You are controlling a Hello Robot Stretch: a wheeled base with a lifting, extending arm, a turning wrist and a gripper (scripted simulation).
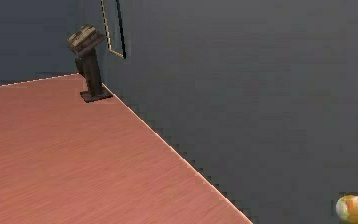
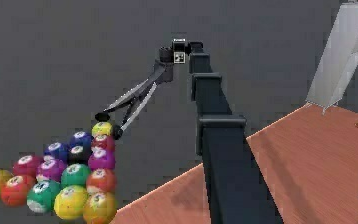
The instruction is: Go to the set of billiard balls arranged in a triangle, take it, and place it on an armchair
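Observation:
The set of billiard balls [image 2: 67,172] forms a many-coloured triangle at the arm side view's lower left, against a dark grey surface. The dark arm [image 2: 222,140] rises from the bottom edge, and the gripper [image 2: 109,122] reaches down-left from it, its thin fingers [image 2: 137,95] ending at the triangle's top ball. I cannot tell whether it holds anything. One orange and white ball [image 1: 353,208] peeks in at the forward view's bottom right corner.
A reddish wood floor [image 1: 77,160] fills the forward view's lower left and meets a dark grey surface [image 1: 257,90] along a diagonal edge. A dark statue on a pedestal [image 1: 88,65] stands by that edge, under a thin frame [image 1: 114,28]. A pale slanted panel [image 2: 342,60] stands at the arm side view's upper right.

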